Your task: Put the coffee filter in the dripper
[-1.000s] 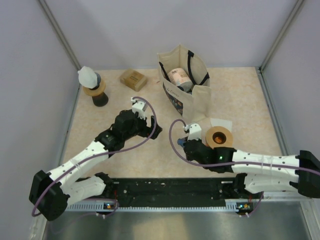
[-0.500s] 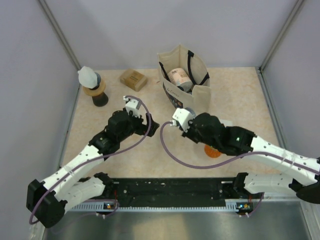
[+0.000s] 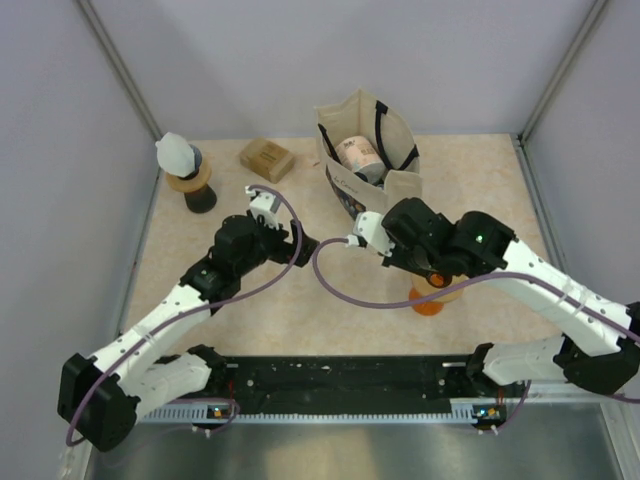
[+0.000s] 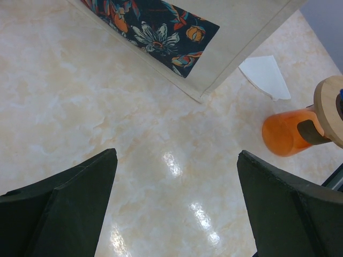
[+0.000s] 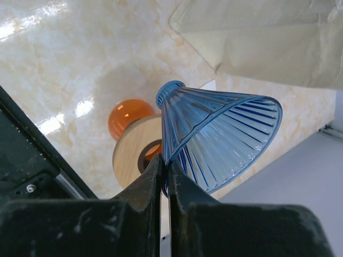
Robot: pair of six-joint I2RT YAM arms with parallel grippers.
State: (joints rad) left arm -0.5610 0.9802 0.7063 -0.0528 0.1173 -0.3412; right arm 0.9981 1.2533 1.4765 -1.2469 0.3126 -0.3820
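Rising from its low reach along the near edge a second ago, the right arm now arches over the orange carafe, and the left arm has lifted a little.

The right end effector [image 5: 165, 170] is clamped shut on the blue ribbed dripper [image 5: 217, 136], pinching the thin glass wall between its two fingers. The dripper lies tilted, narrow end toward 12 o'clock and wide mouth toward 4 o'clock in the right wrist view. Just behind it are the wooden collar [image 5: 131, 155] and the orange carafe [image 5: 127, 119]. Whether the dripper touches the collar cannot be told.

The left end effector [image 4: 174, 211] is spread wide and holds nothing, hovering over bare worktop [image 4: 80, 107]. Beyond it, at 1 o'clock in the left wrist view, the white paper coffee filter [image 4: 265, 77] lies flat on the worktop, just beside the corner of the cloth tote bag [image 4: 236, 32] and apart from the carafe at 3 o'clock.

From above, the tote stands at 12 o'clock with a printed can [image 3: 355, 155] inside it. A small brown box [image 3: 267, 158] lies at 11 o'clock, and a second stand [image 3: 187, 172], dark with a white top, is at 10 o'clock.
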